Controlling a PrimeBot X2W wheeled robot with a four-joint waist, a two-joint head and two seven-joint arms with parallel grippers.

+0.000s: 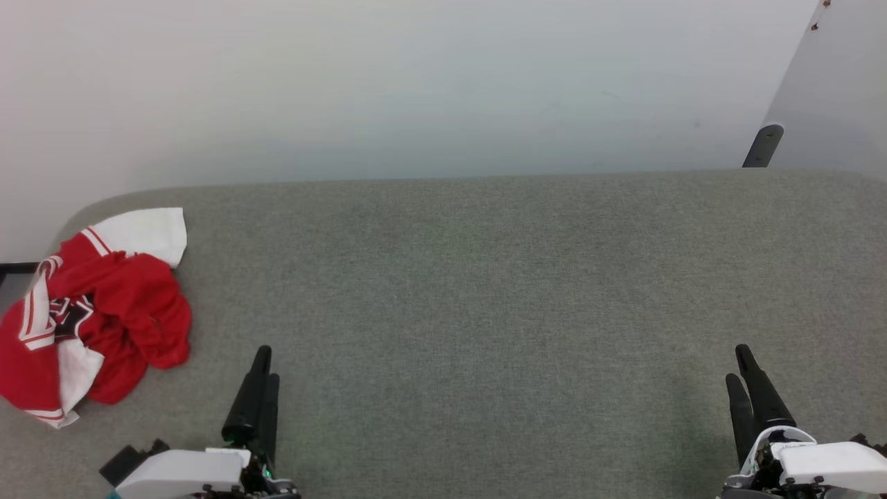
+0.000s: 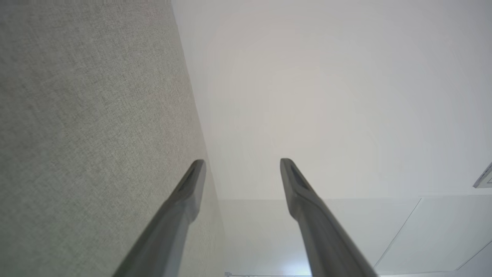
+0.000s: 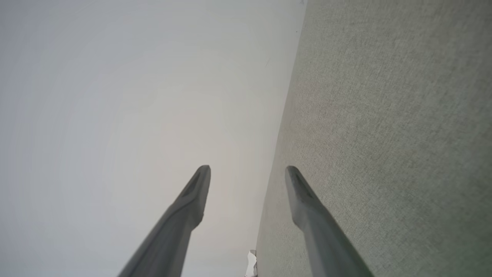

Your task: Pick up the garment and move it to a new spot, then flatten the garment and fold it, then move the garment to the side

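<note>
- Grey fabric-topped table (image 1: 485, 291), pale wall (image 1: 416, 83) behind.
- Red/white garment (image 1: 97, 312) lay crumpled at table's L edge.
- L pincer (image 2: 243, 163) & R pincer (image 3: 248, 169) were spread, empty.

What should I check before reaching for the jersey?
1. The left gripper open and empty: ok.
2. The right gripper open and empty: ok.
3. The garment in head view, at the left end of the table: ok.
4. The garment lying flat: not ok, crumpled in a heap.
5. The left gripper is the nearer one to it: ok.
6. The garment wholly on the table: cannot tell, it runs to the picture's edge.
</note>
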